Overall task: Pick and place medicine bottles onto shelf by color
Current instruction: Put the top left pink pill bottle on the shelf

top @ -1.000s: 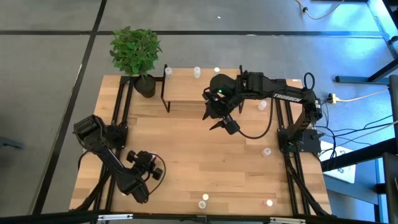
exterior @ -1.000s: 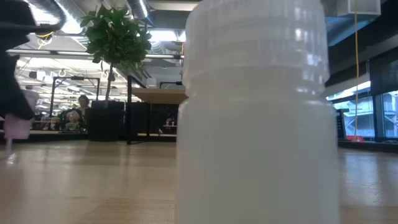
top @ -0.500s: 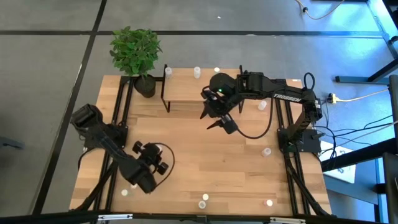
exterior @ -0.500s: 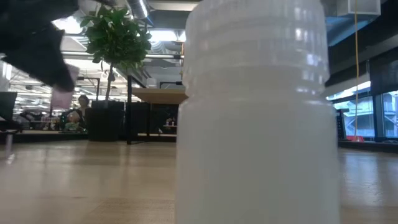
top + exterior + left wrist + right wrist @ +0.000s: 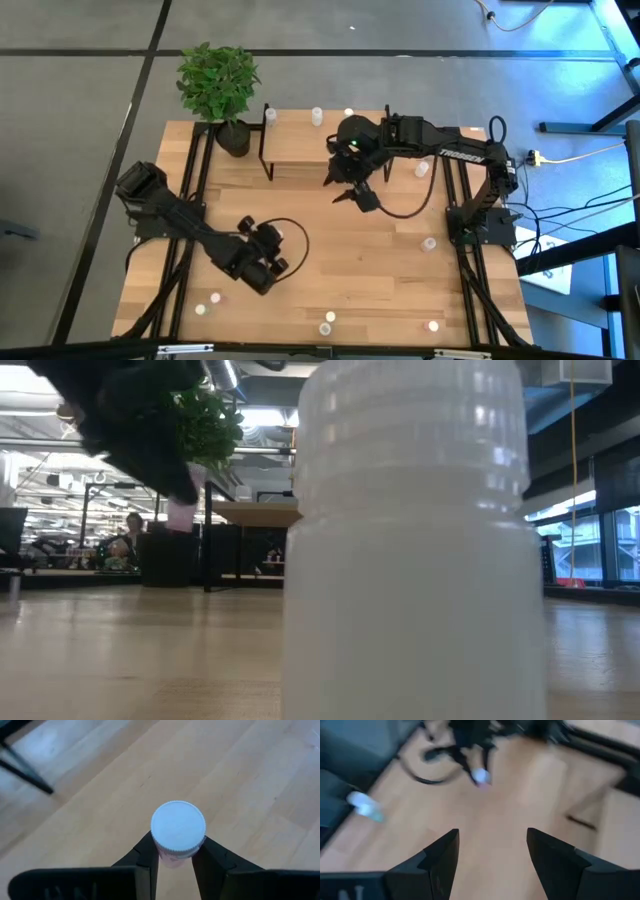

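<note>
My left gripper (image 5: 177, 857) is shut on a small medicine bottle (image 5: 178, 827) with a pale cap and a pinkish body, above the near-left middle of the table (image 5: 270, 262). The low view shows this bottle (image 5: 181, 512) in the air under the dark fingers. My right gripper (image 5: 345, 188) hangs open and holds nothing, high over the table just in front of the shelf (image 5: 300, 150), a light-wood board on a black frame at the far side. Several other bottles stand on their bases about the table, such as one (image 5: 327, 320) at the near edge. My left gripper pinches the bottle's body just under the cap (image 5: 175, 856) between its two fingers, one on each side. The fingers slant down from the table's left. The bottle is lifted clear of the table, roughly upright, its cap toward the wrist.
A potted plant (image 5: 218, 85) stands at the far left corner beside the shelf. Bottles stand on the shelf (image 5: 317, 115), near the right edge (image 5: 428, 243) and at the near left (image 5: 207, 303). One bottle (image 5: 415, 540) right before the low camera blocks most of that view.
My left gripper has risen and swung from the near-left corner toward the table's middle, rolling its wrist, with the bottle held clear of the table throughout. Two bottles at the near left, earlier under the arm, now show. The right arm has stayed in place.
</note>
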Action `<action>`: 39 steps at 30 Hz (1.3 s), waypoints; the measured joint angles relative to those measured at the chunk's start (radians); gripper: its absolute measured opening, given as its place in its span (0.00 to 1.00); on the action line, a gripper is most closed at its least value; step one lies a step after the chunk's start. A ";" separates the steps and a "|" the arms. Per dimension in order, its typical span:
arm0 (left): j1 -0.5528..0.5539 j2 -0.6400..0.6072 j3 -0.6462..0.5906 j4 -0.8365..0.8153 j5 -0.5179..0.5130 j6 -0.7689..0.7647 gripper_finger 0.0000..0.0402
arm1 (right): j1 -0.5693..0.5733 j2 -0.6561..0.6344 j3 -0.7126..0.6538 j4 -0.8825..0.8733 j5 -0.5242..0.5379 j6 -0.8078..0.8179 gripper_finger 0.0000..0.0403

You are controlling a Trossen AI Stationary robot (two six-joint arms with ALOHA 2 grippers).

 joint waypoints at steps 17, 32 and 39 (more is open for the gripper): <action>0.207 0.001 -0.036 0.347 0.074 0.478 0.20 | -0.052 -0.080 0.000 -0.106 0.281 0.146 0.59; 0.337 0.002 -0.146 0.669 0.159 0.716 0.20 | 0.051 -0.170 -0.161 -0.087 0.154 0.136 0.59; 0.349 0.033 -0.146 0.695 0.179 0.730 0.20 | 0.053 -0.263 -0.320 0.050 0.157 0.153 0.59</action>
